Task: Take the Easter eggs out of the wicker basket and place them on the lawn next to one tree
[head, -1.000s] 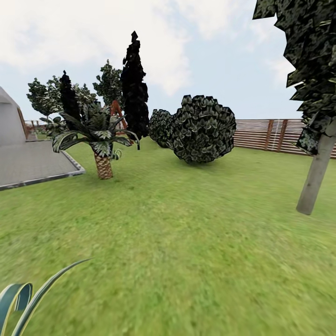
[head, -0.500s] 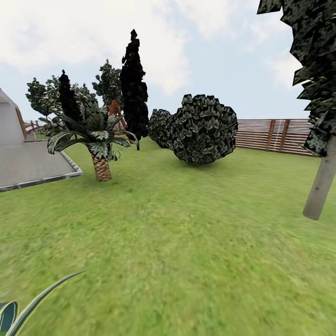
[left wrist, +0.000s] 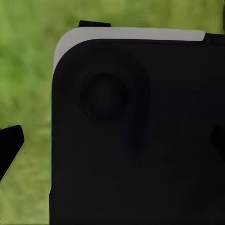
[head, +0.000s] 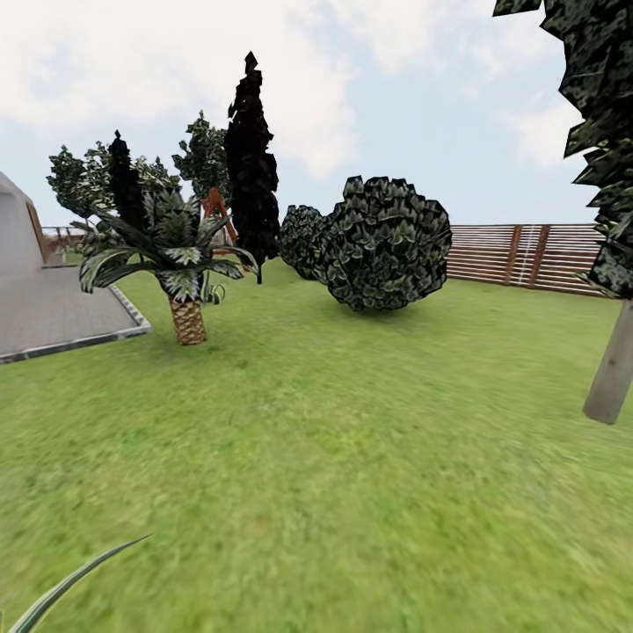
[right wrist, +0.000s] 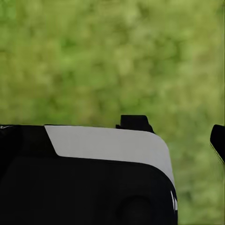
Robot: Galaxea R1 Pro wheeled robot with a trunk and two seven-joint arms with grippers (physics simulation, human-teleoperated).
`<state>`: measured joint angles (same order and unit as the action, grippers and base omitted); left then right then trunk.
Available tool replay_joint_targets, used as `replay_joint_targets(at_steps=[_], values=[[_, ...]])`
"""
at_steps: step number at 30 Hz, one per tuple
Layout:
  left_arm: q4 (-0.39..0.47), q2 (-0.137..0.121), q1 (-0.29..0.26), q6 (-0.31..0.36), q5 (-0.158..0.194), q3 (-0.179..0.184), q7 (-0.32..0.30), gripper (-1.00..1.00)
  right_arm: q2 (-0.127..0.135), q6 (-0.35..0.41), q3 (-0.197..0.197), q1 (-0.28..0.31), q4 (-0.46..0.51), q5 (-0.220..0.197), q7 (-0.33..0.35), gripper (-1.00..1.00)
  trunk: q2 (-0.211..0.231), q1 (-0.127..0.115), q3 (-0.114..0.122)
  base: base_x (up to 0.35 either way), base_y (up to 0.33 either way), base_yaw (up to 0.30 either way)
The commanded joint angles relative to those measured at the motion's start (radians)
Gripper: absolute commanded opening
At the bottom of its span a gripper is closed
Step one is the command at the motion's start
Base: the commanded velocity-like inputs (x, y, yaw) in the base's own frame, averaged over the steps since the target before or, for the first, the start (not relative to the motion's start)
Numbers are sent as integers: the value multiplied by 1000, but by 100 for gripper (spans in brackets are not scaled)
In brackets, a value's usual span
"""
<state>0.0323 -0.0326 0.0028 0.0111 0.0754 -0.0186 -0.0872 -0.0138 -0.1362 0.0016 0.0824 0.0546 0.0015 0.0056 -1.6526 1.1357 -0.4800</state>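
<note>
Whole head view shifted, so the camera moved, not the garden. The tree [head: 610,378] trunk slid further toward the right edge and lower, now partly cut off by the frame. The palm [head: 180,264] drifted slightly left and a bit lower, and the paved patch [head: 53,308] beside it showed less width. The spiky leaf [head: 75,582] at the bottom left corner dropped almost out of frame; its broad blue-green blades were gone, leaving one thin blade. The fence [head: 527,257] sat slightly further right.
</note>
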Motion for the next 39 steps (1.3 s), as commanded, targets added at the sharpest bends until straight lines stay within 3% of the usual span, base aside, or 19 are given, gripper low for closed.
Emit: replay_joint_targets(at_steps=[1,10,39], values=[[1,0,0,1,8,-1,-4,100,0,-3,0,1,-1,0,1,100,0,0,-1,281,0,0],[1,0,0,1,9,-2,-1,100,0,-3,0,1,-1,0,1,100,0,0,-1,258,-33,0],[1,-1,0,1,9,-3,-2,100,15,-3,1,1,-10,0,1,100,0,0,-1,253,-177,0]])
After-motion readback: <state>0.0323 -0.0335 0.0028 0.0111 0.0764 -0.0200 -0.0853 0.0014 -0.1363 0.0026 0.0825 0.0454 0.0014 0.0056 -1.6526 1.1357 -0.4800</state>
